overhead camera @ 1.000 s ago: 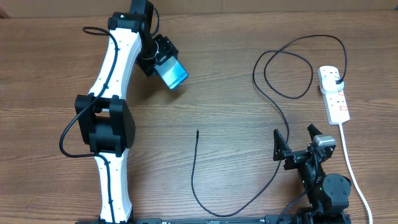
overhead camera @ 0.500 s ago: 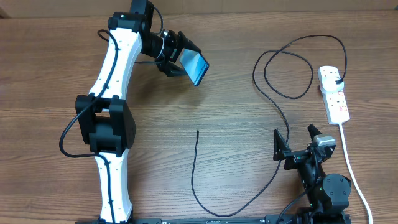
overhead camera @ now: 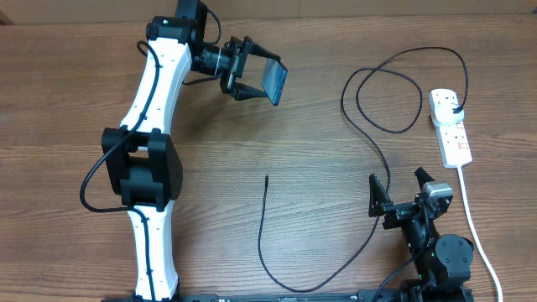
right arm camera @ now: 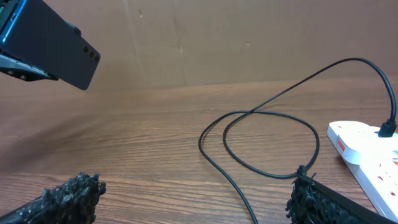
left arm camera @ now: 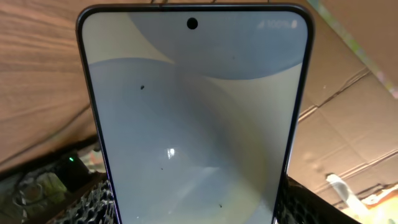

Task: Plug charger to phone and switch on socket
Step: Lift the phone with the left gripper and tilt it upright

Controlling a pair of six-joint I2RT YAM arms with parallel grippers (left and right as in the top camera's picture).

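Left gripper (overhead camera: 258,74) is clamped on the phone (overhead camera: 277,80), held up off the table (overhead camera: 319,168) near the far edge. It sits edge-on to overhead, with the screen facing the wrist cam. Screen lit: pale grey-blue wallpaper, punch-hole at top, faint "100%" in the corner.

Right gripper (overhead camera: 399,197) has its fingers wide apart and holds nothing, at near right.

Charger (overhead camera: 259,231): black plug is seated in the socket's (overhead camera: 454,138) end outlet. The cable loops left, passes just beside the right gripper and curves along the near edge. Its tip lies free mid-table, well apart from the phone. Switch state: can't tell.
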